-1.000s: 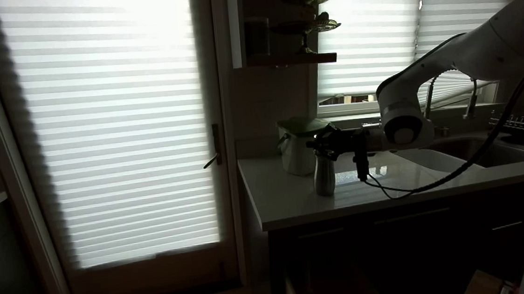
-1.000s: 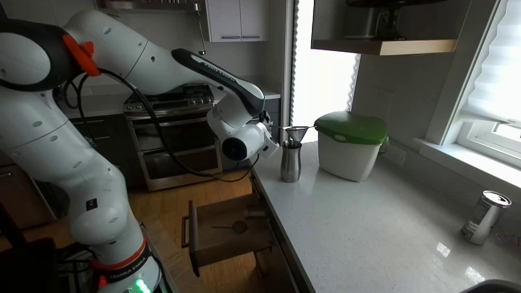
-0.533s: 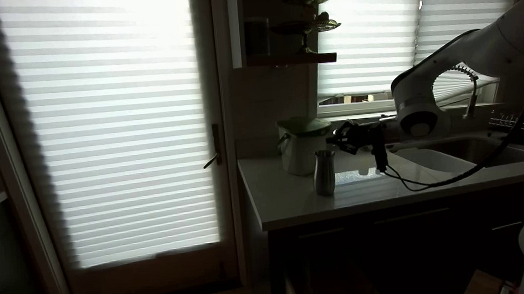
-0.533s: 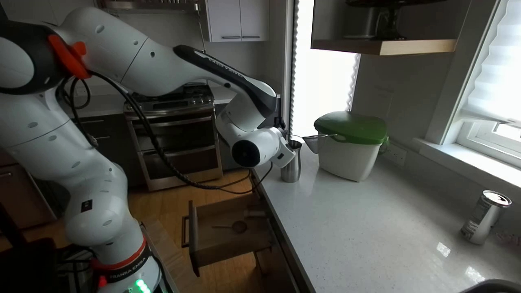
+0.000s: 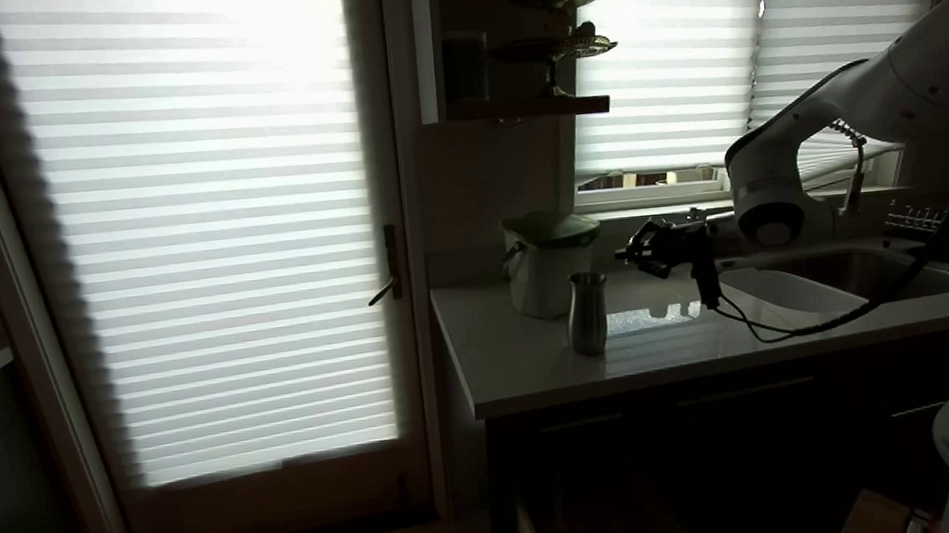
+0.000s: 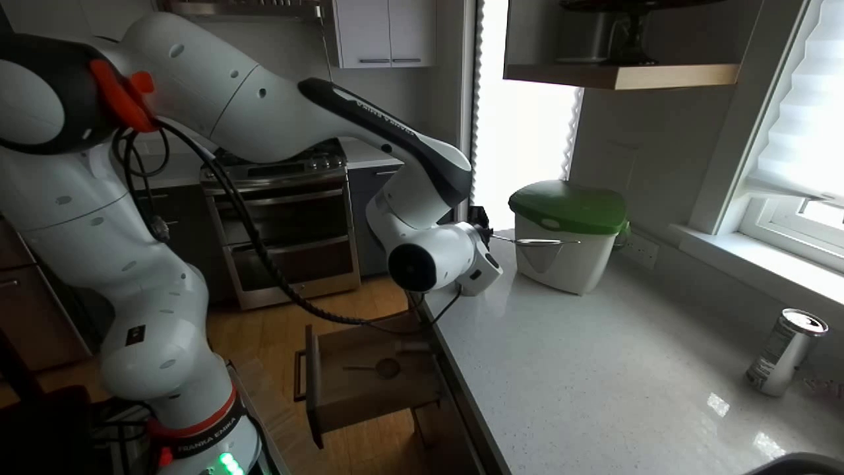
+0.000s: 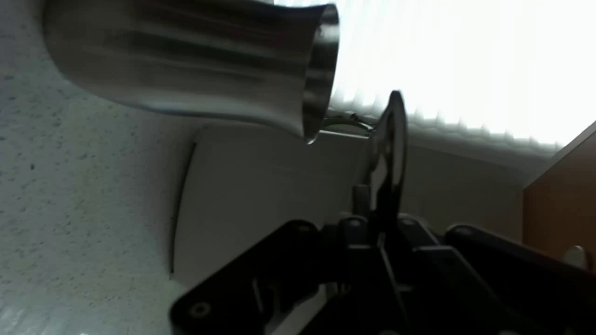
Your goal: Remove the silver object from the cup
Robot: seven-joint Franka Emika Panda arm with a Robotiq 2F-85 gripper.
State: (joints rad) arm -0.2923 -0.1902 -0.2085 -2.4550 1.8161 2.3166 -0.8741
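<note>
The silver object is a small shiny strainer with a cone-shaped mesh, rim and thin handle. In the wrist view the silver object stands out from between my fingertips. My gripper is shut on its handle. In an exterior view the gripper is above the counter, to the right of the cup and higher than its rim. The cup is a stainless metal tumbler, upright on the counter. The cup is near the strainer in the wrist view, apart from it. In the remaining view the wrist hides the cup.
A white bin with a green lid stands behind the strainer. A can stands farther along the counter. A drawer is open below. A shelf hangs above. The sink is beyond the arm.
My gripper has moved away from above the cup, carrying the strainer toward the sink side. The strainer has left the cup's mouth and turned. The cup has stayed in place.
</note>
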